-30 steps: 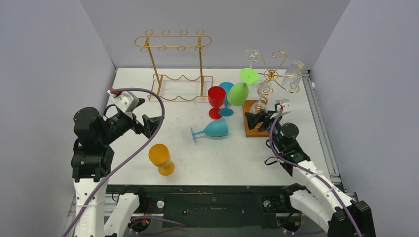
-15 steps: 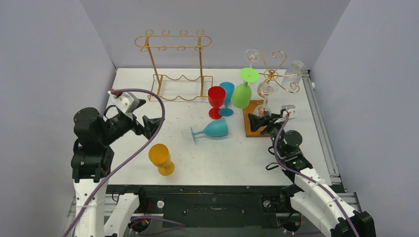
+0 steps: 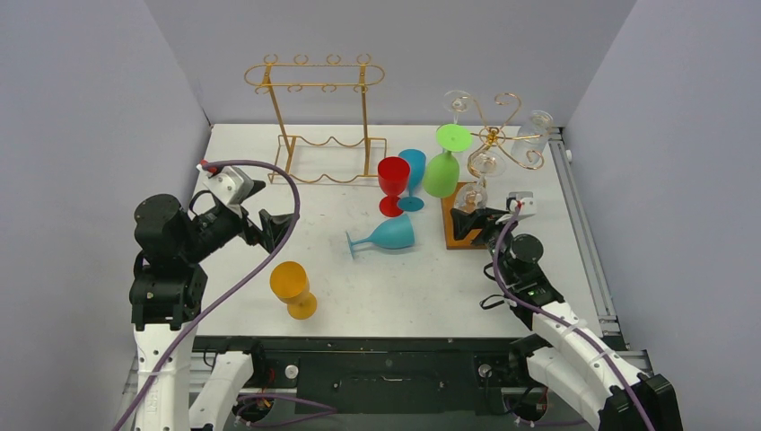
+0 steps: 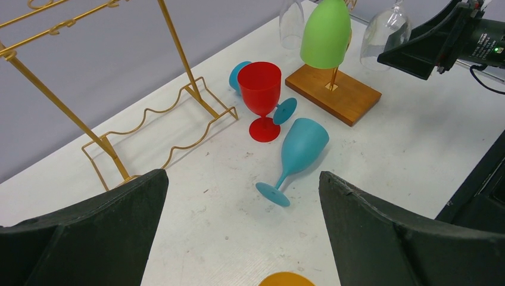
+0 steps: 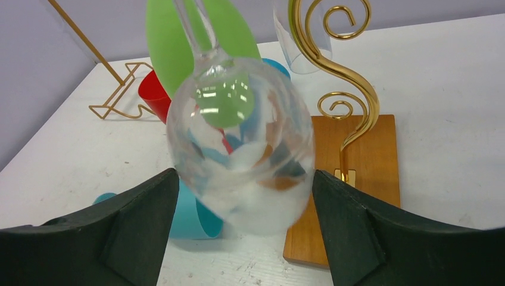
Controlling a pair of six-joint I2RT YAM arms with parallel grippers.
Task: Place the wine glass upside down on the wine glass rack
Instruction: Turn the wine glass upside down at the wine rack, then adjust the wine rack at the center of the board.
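1. Reading the wine glass rack (image 3: 492, 135) first: gold wire spirals on a wooden base (image 5: 363, 179), on the right half of the table. A green glass (image 3: 441, 173) is already hanging from it.
2. The clear wine glass (image 5: 238, 149) is bowl down and stem up, over the base's near edge, between our right fingers. We judge it light, rigid, slick and fragile. Hold the bowl at its widest with a light squeeze, and don't side-load the stem.
3. Right gripper (image 5: 245, 176): fingers spread wide either side of the bowl. We can't tell if they touch it.
4. Left gripper (image 4: 241, 176): fingers spread and empty, well apart from the rack.
5. The glass's foot is cut off in the wrist view and blurred from above, so we can't confirm it's hooked.
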